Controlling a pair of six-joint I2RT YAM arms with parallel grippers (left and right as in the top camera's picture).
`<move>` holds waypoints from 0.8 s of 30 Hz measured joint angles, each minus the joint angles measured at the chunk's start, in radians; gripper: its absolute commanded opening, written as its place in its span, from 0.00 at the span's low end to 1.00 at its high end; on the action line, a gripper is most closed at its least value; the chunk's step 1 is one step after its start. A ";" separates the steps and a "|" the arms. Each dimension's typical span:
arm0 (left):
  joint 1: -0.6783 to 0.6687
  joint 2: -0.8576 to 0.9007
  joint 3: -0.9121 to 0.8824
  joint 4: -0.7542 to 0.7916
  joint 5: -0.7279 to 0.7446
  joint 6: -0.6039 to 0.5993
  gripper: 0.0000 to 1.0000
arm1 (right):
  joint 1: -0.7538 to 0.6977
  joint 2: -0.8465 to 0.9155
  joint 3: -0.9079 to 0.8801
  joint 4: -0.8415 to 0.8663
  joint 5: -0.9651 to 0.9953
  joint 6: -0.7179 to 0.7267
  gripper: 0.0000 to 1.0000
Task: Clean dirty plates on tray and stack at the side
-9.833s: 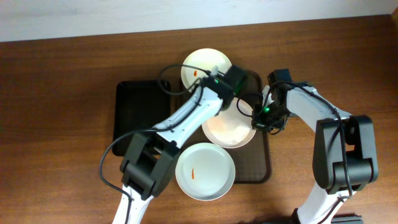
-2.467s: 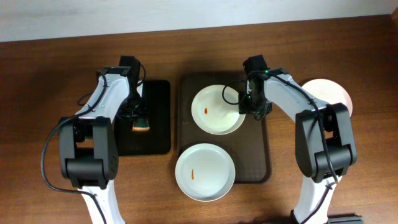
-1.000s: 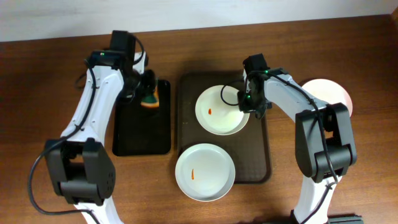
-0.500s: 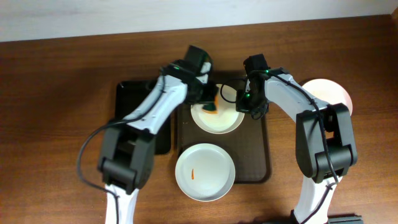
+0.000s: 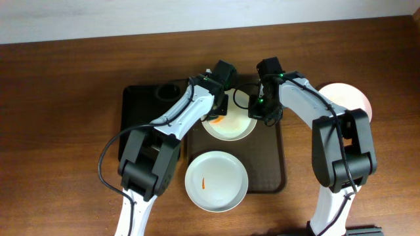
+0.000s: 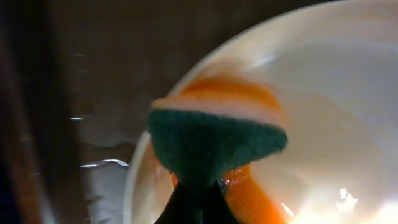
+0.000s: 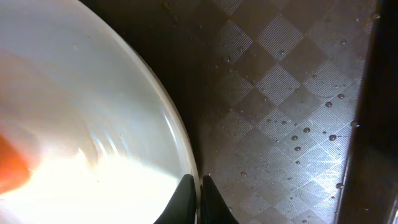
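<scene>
The dark brown tray (image 5: 272, 172) holds two white plates. The far plate (image 5: 231, 126) lies under both grippers. My left gripper (image 5: 218, 111) is shut on a green and orange sponge (image 6: 214, 140) and presses it on that plate's left part (image 6: 323, 93). My right gripper (image 5: 260, 115) is shut on the same plate's right rim (image 7: 180, 155). The near plate (image 5: 216, 181) has a small orange-red smear. A third plate (image 5: 351, 98) lies on the table at the right, partly hidden by my right arm.
A smaller glossy black tray (image 5: 141, 124) lies left of the brown tray, partly under my left arm. The wet, checkered tray floor (image 7: 280, 93) shows right of the held rim. The table's far edge meets a pale wall.
My left arm brought the sponge from the black tray over to the far plate and now rubs it there. My right gripper has kept its hold on the plate's rim.
</scene>
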 measured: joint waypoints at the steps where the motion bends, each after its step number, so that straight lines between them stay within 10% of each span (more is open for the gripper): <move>1: -0.002 0.000 0.000 -0.008 -0.045 0.002 0.00 | 0.000 0.000 0.000 -0.003 -0.006 0.000 0.04; 13: 0.023 0.045 0.365 -0.443 -0.319 0.012 0.00 | 0.003 0.000 0.000 -0.026 0.025 0.000 0.04; 19: 0.176 0.043 0.638 -0.760 -0.177 0.018 0.00 | 0.003 0.000 0.001 -0.027 0.032 -0.001 0.04; 24: 0.396 0.037 0.400 -0.627 -0.002 0.040 0.00 | 0.003 0.000 0.001 -0.029 0.037 -0.056 0.04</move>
